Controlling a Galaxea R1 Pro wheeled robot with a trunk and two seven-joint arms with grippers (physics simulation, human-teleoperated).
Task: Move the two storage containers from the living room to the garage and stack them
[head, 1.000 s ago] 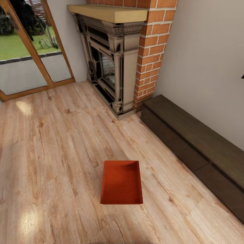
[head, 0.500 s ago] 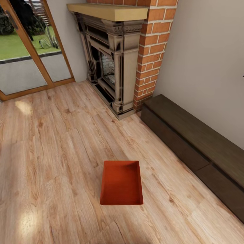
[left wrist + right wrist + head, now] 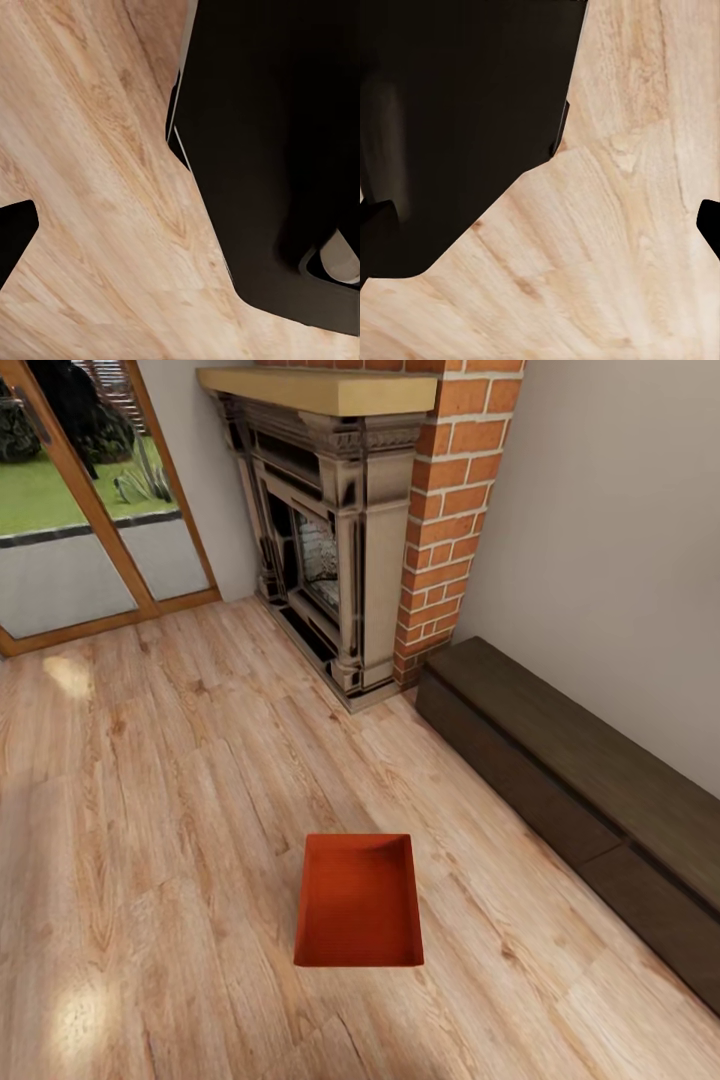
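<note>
One orange-red storage container [image 3: 358, 900] stands open side up on the light wood plank floor of the living room, in the lower middle of the head view. It is empty, with its long side running away from me. The left wrist view looks down at the planks, with one dark fingertip [image 3: 15, 236] at the picture's edge. My left gripper [image 3: 180, 240] looks open and holds nothing. In the right wrist view my right gripper [image 3: 540, 225] is spread wide over bare planks, with nothing between its fingers.
A brick fireplace [image 3: 340, 560] with a wooden mantel stands at the back. A long dark low cabinet [image 3: 570, 780] runs along the right wall. Glass doors [image 3: 70, 550] are at the back left. My black base [image 3: 277, 150] sits beside each gripper.
The head view has shifted very slightly. The container lies where it was and nothing has been taken hold of.
</note>
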